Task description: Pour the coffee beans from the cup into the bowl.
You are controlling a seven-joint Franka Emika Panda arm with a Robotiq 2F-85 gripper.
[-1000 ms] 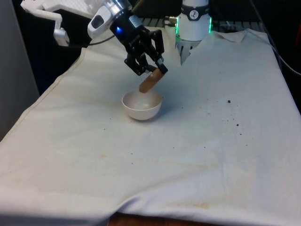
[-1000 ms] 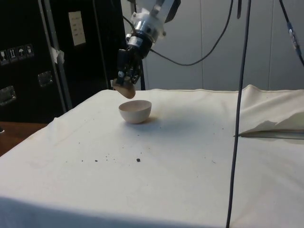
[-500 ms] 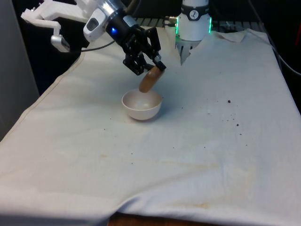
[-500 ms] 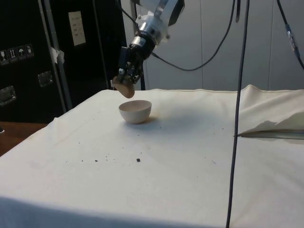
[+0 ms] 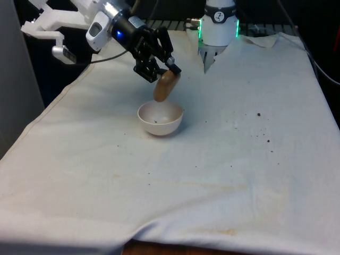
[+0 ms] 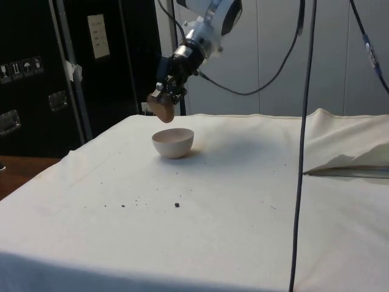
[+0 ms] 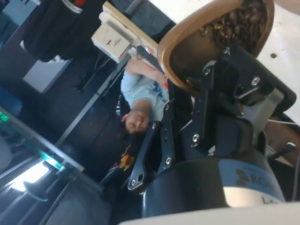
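1. The cup (image 5: 163, 86) is a small tan one, held in the air and tipped steeply so its mouth faces down towards the bowl (image 5: 160, 119). In the wrist view the cup (image 7: 213, 40) has dark coffee beans (image 7: 234, 23) heaped against its lowered rim.
2. The bowl is white and stands upright on the table (image 5: 212, 159), directly below the cup, with a clear gap between them. In the front view a few dark specks lie inside the bowl near its bottom; what they are cannot be told for certain.
3. In the side view the cup (image 6: 161, 107) hangs just above the bowl (image 6: 173, 142), over its rim on the side nearer the dark cabinets (image 6: 73, 67).
4. The gripper (image 5: 159, 66) has its fingers closed on the cup, pinching its thin wall at the rim; the cup sticks out from the fingertips towards about 6 o'clock in the front view, while the arm reaches in from about 10 o'clock.
5. In the side view the gripper (image 6: 170, 85) sits at about 1 o'clock from the cup.
6. Loose dark crumbs (image 5: 258, 114) lie scattered on the cloth at about 3 o'clock from the bowl in the front view, well apart from it.
7. A person (image 7: 138, 101) in a light shirt shows in the wrist view, beyond the fingers.
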